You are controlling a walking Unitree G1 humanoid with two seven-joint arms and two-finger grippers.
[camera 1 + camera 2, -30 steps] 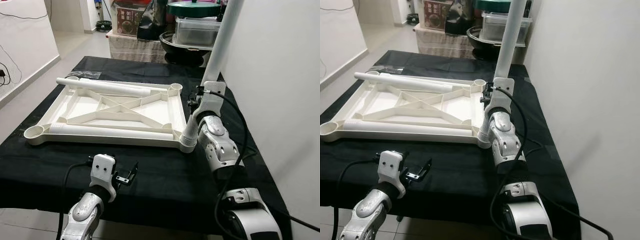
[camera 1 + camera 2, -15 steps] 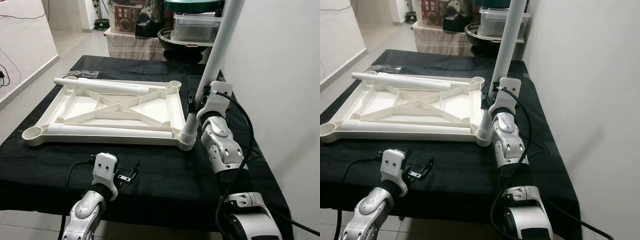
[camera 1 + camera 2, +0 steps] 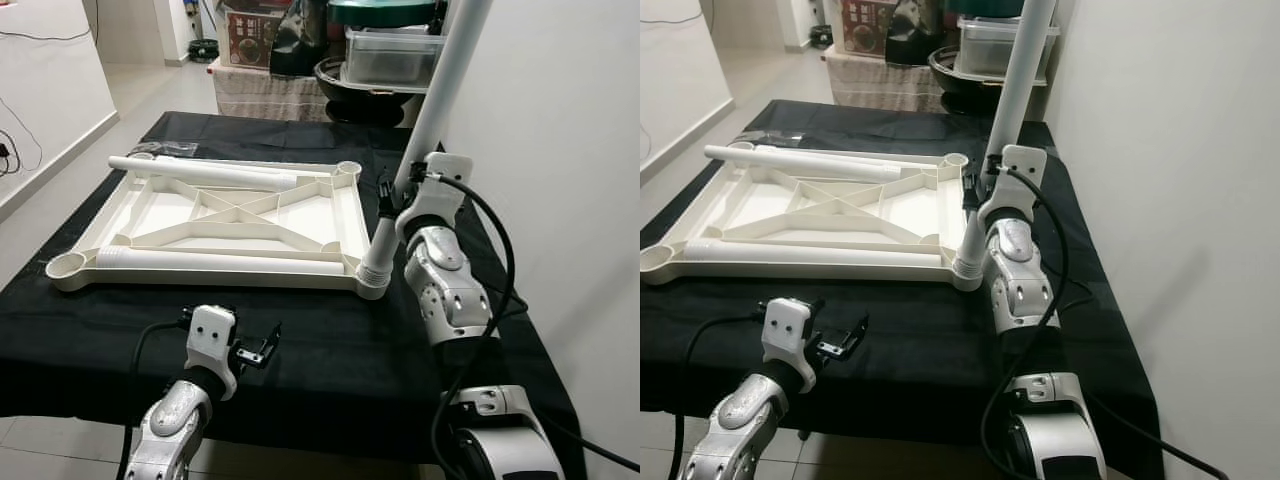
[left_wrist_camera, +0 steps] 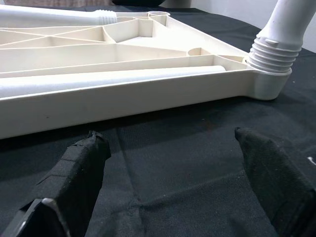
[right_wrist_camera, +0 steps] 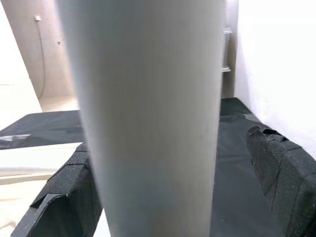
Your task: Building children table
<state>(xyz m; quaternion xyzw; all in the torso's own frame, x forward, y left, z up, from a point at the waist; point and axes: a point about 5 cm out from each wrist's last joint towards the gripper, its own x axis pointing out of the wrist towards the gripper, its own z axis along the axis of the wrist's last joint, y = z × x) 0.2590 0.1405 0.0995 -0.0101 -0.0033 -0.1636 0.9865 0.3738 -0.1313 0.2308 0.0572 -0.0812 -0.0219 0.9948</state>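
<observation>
White plastic table leg (image 3: 432,110) is seen rising steeply from the tabletop frame's (image 3: 200,225) corner socket (image 3: 371,285), straddled by the right pincer (image 3: 392,196) without visible clamping; the left pincer (image 3: 262,344) is held open and empty before that frame.

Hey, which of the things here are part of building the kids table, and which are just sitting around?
Job:
- table top, upside down
- standing leg, at the right end effector
- two loose legs lying in the top

Lying about:
- clear tub
- cardboard box
- black bag
</observation>
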